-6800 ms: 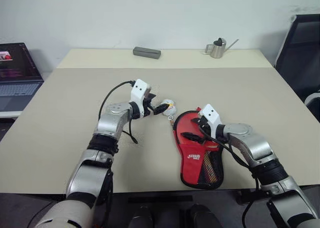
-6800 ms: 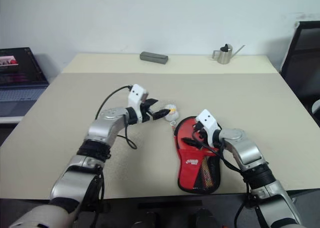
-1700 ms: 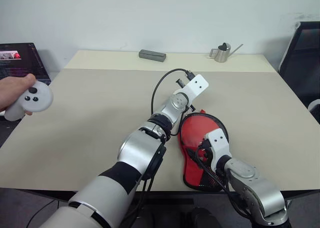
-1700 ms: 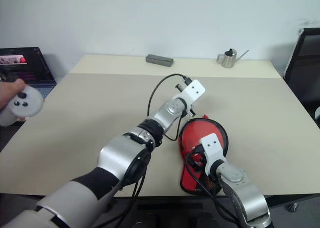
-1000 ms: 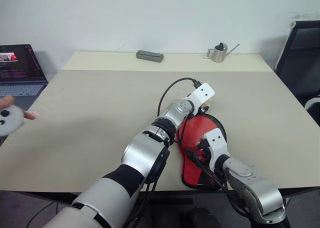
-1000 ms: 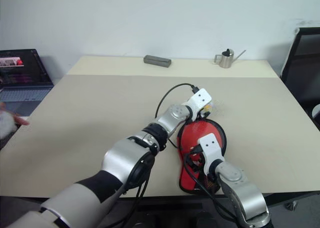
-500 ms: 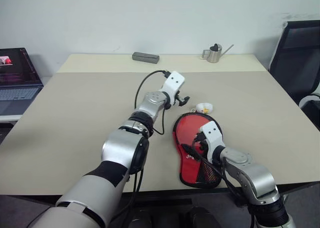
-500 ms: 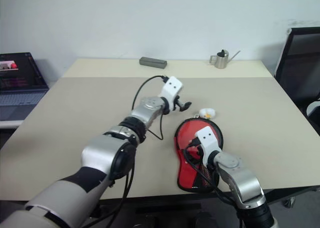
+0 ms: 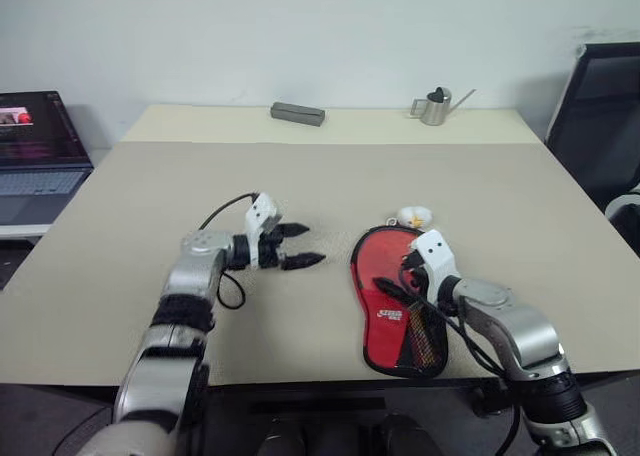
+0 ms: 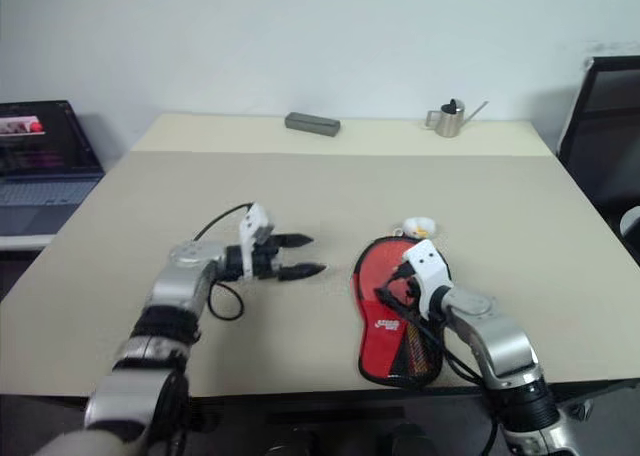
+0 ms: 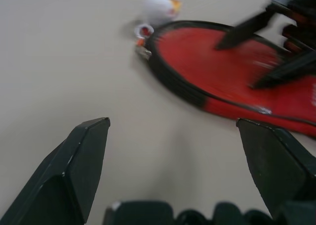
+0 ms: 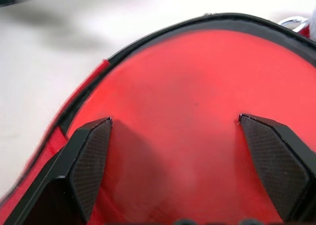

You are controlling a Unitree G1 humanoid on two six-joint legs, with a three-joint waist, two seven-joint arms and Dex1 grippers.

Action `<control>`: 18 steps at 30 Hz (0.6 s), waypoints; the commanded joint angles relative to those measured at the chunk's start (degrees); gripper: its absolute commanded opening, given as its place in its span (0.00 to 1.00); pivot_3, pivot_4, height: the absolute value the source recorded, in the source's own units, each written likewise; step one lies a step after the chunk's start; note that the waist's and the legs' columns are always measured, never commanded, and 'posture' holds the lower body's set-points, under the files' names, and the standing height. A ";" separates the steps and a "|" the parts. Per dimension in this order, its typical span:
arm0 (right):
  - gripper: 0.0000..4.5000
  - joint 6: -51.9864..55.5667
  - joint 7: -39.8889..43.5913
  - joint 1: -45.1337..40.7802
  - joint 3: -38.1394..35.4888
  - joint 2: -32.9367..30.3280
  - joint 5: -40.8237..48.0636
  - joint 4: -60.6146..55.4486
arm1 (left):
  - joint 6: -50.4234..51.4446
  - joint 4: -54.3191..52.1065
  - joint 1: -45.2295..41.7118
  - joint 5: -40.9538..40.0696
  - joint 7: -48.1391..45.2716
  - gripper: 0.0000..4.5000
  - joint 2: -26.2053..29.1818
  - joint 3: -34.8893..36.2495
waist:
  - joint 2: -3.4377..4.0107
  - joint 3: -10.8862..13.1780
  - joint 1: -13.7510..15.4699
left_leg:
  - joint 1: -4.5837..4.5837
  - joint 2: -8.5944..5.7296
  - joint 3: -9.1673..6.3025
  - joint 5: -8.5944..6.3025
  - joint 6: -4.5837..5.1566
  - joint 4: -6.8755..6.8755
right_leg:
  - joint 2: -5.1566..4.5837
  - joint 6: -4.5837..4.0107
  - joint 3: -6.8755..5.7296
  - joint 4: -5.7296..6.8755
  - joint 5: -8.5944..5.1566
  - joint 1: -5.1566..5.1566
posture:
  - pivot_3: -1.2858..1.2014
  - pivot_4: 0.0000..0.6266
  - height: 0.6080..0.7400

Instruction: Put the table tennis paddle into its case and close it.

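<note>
- Left gripper [image 9: 302,246] of mine is off the case, hanging over bare table at about 9 o'clock from it, fingers spread wide with nothing between them, pointing across toward the case.
- Right gripper [image 9: 392,287] is on top of the case [image 9: 398,296], jaws also splayed wide, fingertips [image 12: 89,156] resting on or just above the red face, not pinching anything as far as I can tell.
- Case lies flat near the front edge of the table [image 9: 120,236], round end at 12 o'clock, mesh pocket end at 6. Looks zipped all the way round from the wrist views, black zip line running unbroken where I can see it, and the little white-yellow charm [image 9: 411,215] sits on the table just past the round end at 12 o'clock.
- Paddle itself isn't visible to me, so my guess is it's inside the case.
- So I'd call this the tail end: paddle in, zip apparently done, both hands letting go.
- Next move, if anything: check the zip is fully home at the charm end. If there's a gap, right hand pins the case flat and left goes back in for the pull. Otherwise just lift the right hand straight off without dragging the case.
</note>
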 commanded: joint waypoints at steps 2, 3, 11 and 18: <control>1.00 3.05 4.83 1.31 -1.52 -3.08 3.83 0.64 | 4.89 -14.31 1.45 -4.70 1.18 0.99 0.31 -2.21 | 0.00 0.00 0.73 | -0.05 -0.01 -0.02 0.00 0.00 0.04 | 0.00 -0.03 -0.07 -0.01 -0.02 0.02 | 0.52 0.24 1.00; 1.00 3.33 5.90 1.13 -2.28 -3.93 4.90 -0.27 | 5.11 -15.46 1.49 -4.98 1.80 0.99 0.01 -2.76 | 0.01 0.01 0.75 | -0.08 -0.01 -0.01 0.01 0.01 0.04 | -0.01 -0.08 -0.07 -0.02 -0.05 0.02 | 0.52 0.24 1.00; 1.00 9.09 14.63 1.43 -12.76 -13.07 17.71 -10.18 | 3.18 -16.85 -1.17 -4.88 4.18 0.99 -2.41 -9.40 | 0.27 0.22 0.29 | -0.54 0.00 0.09 -0.01 0.04 -0.01 | 0.05 -0.11 -0.02 0.00 -0.08 -0.48 | 0.52 0.24 1.00; 1.00 10.81 17.95 0.41 -22.74 -22.79 23.93 -9.86 | -3.85 -6.77 -6.91 -1.49 5.45 0.99 -8.81 -16.16 | 0.38 0.41 0.33 | -0.58 -0.03 0.17 -0.01 0.05 0.02 | 0.05 -0.09 -0.01 -0.01 -0.07 -0.52 | 0.52 0.24 1.00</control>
